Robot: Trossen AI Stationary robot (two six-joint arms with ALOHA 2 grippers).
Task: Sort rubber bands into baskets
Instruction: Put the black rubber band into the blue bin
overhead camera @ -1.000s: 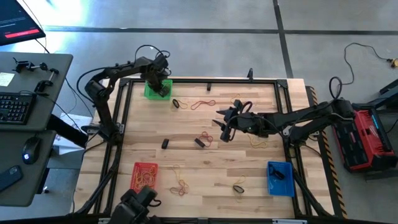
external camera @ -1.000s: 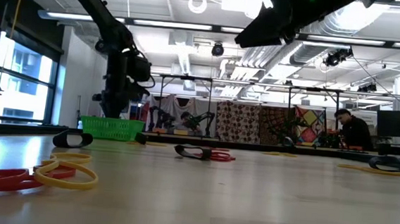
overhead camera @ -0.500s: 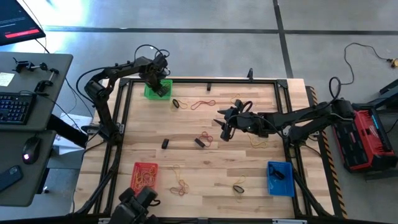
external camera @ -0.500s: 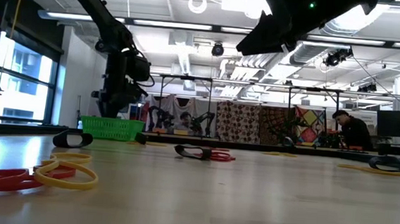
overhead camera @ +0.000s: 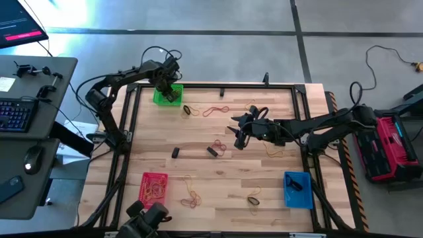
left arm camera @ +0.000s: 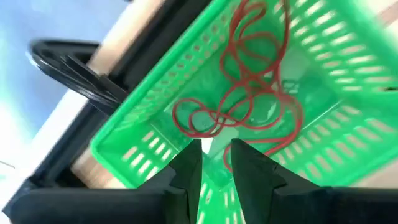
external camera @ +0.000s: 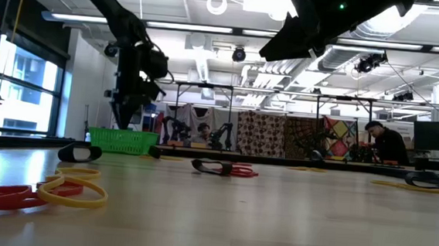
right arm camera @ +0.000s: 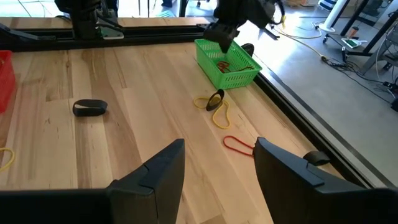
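No writing was readable. Over the green basket [left arm camera: 186,118] on the wooden table [overhead camera: 218,162], my left gripper [left arm camera: 214,163] stood narrow and empty; my right gripper [right arm camera: 217,165] stood partly open.

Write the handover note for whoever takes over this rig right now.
Left tool: above the green basket at the far left corner, fingers narrowly apart, holding nothing.
Right tool: open and empty, above mid-table.
Done: red rubber bands lie in the green basket; the red basket on the near left holds several bands; the blue basket on the near right holds something dark.
Left: loose bands across the table, among them a red band, a yellow band and a black band.
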